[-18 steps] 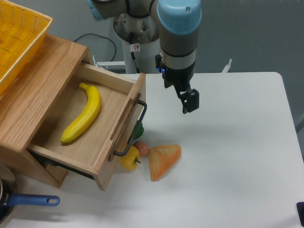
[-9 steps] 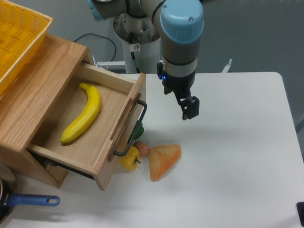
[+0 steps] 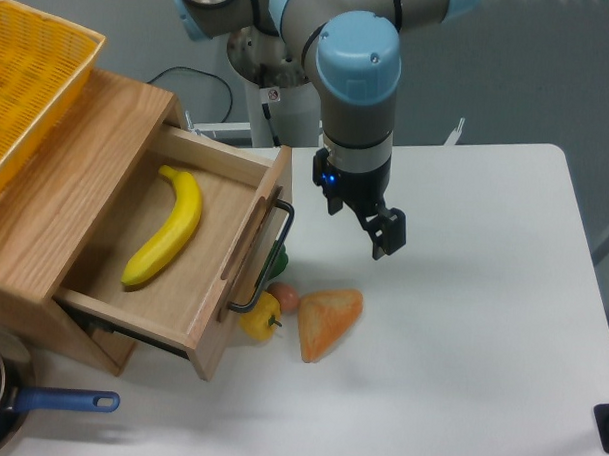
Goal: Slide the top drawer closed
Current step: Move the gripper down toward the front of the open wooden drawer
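Hovering lower now: tool (image 3: 386,236)

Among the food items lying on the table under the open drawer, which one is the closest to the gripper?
The orange wedge-shaped piece: it lies almost below the gripper, while the yellow pepper sits further left, under the top drawer.

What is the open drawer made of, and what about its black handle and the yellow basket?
The top drawer looks like light wood with visible grain, matte. Its handle seems to be thin black metal bar, though painted plastic is possible. The yellow basket is an open mesh, probably coated wire or plastic.
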Robot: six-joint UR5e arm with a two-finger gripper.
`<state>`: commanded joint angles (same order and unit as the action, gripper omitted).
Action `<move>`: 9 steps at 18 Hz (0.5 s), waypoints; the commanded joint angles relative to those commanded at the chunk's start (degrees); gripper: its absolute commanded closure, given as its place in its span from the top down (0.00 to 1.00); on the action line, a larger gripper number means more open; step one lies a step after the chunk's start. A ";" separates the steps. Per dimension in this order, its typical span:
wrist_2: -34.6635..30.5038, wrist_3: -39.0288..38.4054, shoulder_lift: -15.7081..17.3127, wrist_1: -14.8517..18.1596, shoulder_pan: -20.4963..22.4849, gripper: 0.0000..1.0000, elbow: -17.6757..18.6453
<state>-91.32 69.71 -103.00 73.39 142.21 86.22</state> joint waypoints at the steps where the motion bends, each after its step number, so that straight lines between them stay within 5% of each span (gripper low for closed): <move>1: 0.00 -2.37 -0.26 0.00 0.00 1.00 -0.44; 5: 0.00 -14.40 -1.93 0.00 -0.79 1.00 -1.93; 9: 0.18 -16.54 -2.20 0.00 -0.88 1.00 -2.11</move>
<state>-91.14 53.18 -105.20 73.39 141.33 84.11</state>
